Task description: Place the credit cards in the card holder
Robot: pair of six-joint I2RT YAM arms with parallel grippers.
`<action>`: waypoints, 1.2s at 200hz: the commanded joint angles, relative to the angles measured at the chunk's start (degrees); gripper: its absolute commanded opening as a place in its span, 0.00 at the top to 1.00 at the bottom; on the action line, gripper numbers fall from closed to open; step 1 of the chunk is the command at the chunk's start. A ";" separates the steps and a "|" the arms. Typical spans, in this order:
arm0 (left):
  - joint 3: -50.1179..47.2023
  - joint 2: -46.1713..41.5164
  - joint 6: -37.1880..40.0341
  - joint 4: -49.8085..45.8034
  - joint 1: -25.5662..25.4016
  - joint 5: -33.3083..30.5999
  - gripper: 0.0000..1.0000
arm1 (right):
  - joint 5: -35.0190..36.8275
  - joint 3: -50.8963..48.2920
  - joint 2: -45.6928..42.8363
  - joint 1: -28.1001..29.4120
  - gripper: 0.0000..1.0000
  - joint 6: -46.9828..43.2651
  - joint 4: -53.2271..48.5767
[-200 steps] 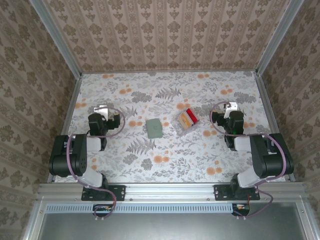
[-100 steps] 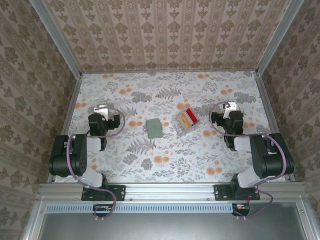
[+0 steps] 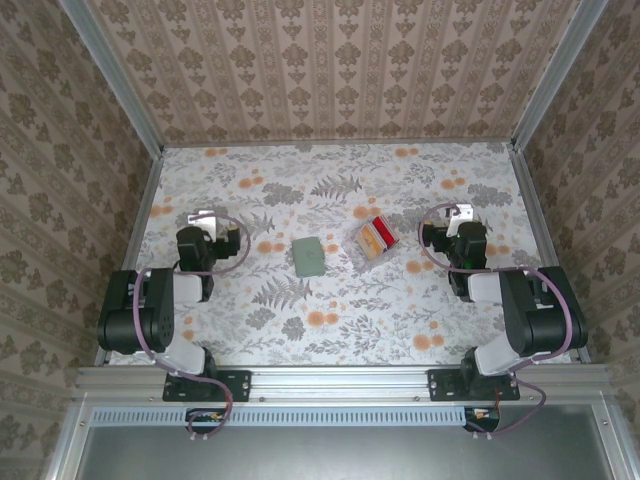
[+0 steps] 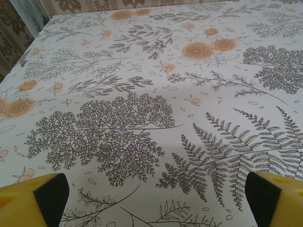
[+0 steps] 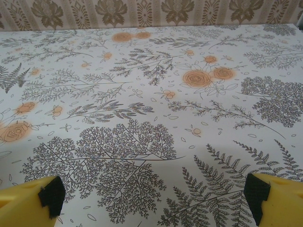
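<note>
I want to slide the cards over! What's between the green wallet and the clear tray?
Nothing. In the top view, just bare flowered table lies between the card holder and the clear tray holding the credit cards.

A table [image 3: 330, 320] stands in the middle, under a white cloth [image 4: 142, 118] printed with grey ferns and orange flowers. Beige wallpaper [image 3: 340, 70] with striped damask motifs closes it in at 12, 9 and 3 o'clock. Aluminium posts [image 3: 110, 75] rise at 11 and 1 o'clock, and an aluminium rail [image 3: 340, 380] runs along 6 o'clock. The light is soft and even.
</note>
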 commanded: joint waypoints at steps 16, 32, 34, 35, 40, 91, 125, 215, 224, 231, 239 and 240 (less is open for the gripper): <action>4.21 -5.01 1.43 -8.22 -0.97 -3.38 0.00 | 0.33 3.09 -6.11 0.70 0.00 -0.43 -8.97; 7.02 -9.15 0.44 -17.56 -2.01 -5.29 0.00 | 1.17 5.82 -12.55 0.65 0.00 2.46 -19.99; 7.57 -9.58 0.10 -18.80 -2.05 -5.58 0.00 | 1.08 6.24 -13.42 0.72 0.00 2.81 -21.51; 7.80 -9.81 -0.11 -19.35 -2.13 -5.72 0.00 | 0.99 6.51 -13.77 0.68 0.00 3.03 -22.15; 8.88 -10.83 -1.18 -22.08 -2.20 -6.26 0.00 | 0.46 7.69 -15.55 0.66 0.00 3.87 -25.47; 20.75 -15.06 -14.13 -42.58 1.12 4.20 0.00 | -11.28 18.26 -23.89 0.52 0.00 19.15 -42.70; 23.70 -14.10 -19.60 -44.78 -0.48 14.14 0.00 | -20.15 25.48 -19.09 2.69 0.00 22.07 -49.54; 28.09 -7.03 -18.85 -52.74 -18.25 16.44 0.00 | -17.83 34.73 -2.03 25.83 0.00 22.18 -53.67; 29.27 -5.21 -19.14 -53.26 -19.31 17.14 0.00 | -17.61 36.90 0.53 27.85 0.00 21.25 -54.98; 30.29 -3.95 -18.94 -53.70 -20.01 17.61 0.00 | -17.09 38.76 2.26 29.24 0.00 20.71 -56.05; 31.41 -2.58 -18.49 -54.38 -20.96 17.47 0.00 | -16.34 40.99 4.23 30.60 0.00 20.48 -57.53; 31.54 -2.44 -18.46 -54.37 -21.12 17.45 0.00 | -16.24 41.20 4.37 30.74 0.00 20.39 -57.69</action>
